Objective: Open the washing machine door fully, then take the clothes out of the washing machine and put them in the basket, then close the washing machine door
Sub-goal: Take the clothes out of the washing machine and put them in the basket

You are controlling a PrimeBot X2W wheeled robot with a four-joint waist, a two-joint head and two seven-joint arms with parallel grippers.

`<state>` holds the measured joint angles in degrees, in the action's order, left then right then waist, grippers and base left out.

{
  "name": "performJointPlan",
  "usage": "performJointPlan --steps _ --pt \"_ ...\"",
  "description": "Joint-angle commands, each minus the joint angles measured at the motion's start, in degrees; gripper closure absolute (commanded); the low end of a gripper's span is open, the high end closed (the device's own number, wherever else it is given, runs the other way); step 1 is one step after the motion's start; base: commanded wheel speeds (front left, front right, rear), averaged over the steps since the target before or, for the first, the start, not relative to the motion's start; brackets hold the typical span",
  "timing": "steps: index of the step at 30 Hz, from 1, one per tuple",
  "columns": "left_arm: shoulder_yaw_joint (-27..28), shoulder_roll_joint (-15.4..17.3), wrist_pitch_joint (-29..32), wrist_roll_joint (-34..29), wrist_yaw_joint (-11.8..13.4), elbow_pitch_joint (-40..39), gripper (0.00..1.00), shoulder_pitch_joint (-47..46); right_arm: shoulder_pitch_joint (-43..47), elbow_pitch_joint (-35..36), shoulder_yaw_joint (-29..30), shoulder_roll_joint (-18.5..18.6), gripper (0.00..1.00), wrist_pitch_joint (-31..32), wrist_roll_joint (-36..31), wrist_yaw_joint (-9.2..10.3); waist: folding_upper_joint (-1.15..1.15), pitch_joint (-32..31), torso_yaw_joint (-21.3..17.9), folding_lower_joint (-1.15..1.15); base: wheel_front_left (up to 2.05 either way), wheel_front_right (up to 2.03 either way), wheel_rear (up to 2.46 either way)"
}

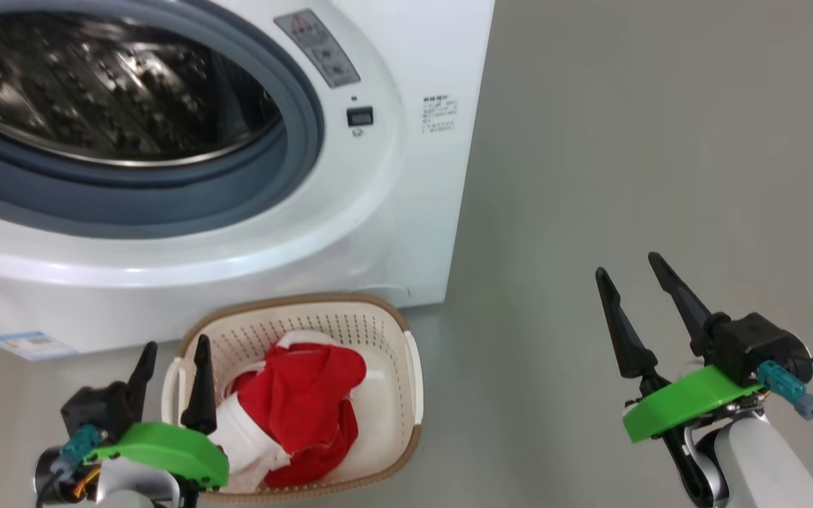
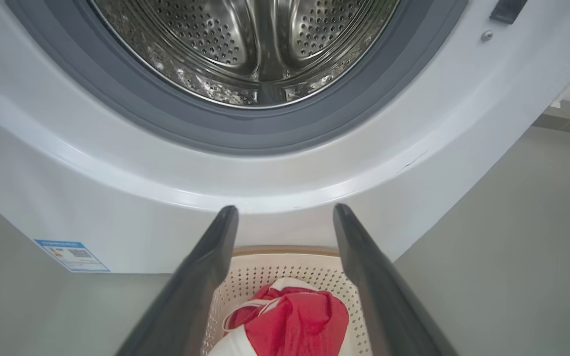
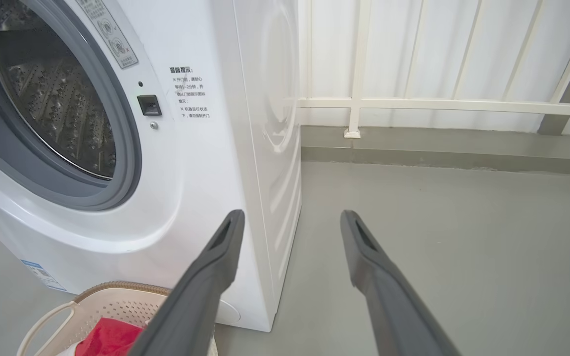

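Head view: red clothes [image 1: 300,402] heaped in basket [image 1: 371,331] (white trim); both jaws spread, empty.

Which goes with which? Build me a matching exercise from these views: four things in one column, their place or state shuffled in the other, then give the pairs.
Column A
1. the clothes
2. the left gripper
3. the right gripper
4. the washing machine

Column B
a. open, over bare floor to the machine's right
b. opening uncovered, steel drum in view
c. heaped in the basket
d. open, at the basket's left edge

Pairs: 1-c, 2-d, 3-a, 4-b
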<state>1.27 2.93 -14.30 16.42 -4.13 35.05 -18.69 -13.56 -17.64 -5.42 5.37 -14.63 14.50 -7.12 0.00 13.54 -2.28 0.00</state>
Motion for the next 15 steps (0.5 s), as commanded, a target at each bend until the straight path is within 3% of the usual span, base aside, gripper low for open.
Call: performJointPlan --steps 1,15 --pt "2.0 1.1 -0.7 -1.2 -0.5 -2.4 0.0 1.1 0.7 1.1 -1.0 0.5 0.0 -0.4 0.1 -0.36 0.0 -3.6 0.6 0.0 0.0 0.0 0.0" --pt "4.1 0.5 -0.7 -2.2 -2.9 -15.7 0.0 11.1 7.0 4.8 0.5 -0.7 0.0 -0.4 0.0 -0.36 0.0 -12.8 0.6 0.0 0.0 0.0 0.0"
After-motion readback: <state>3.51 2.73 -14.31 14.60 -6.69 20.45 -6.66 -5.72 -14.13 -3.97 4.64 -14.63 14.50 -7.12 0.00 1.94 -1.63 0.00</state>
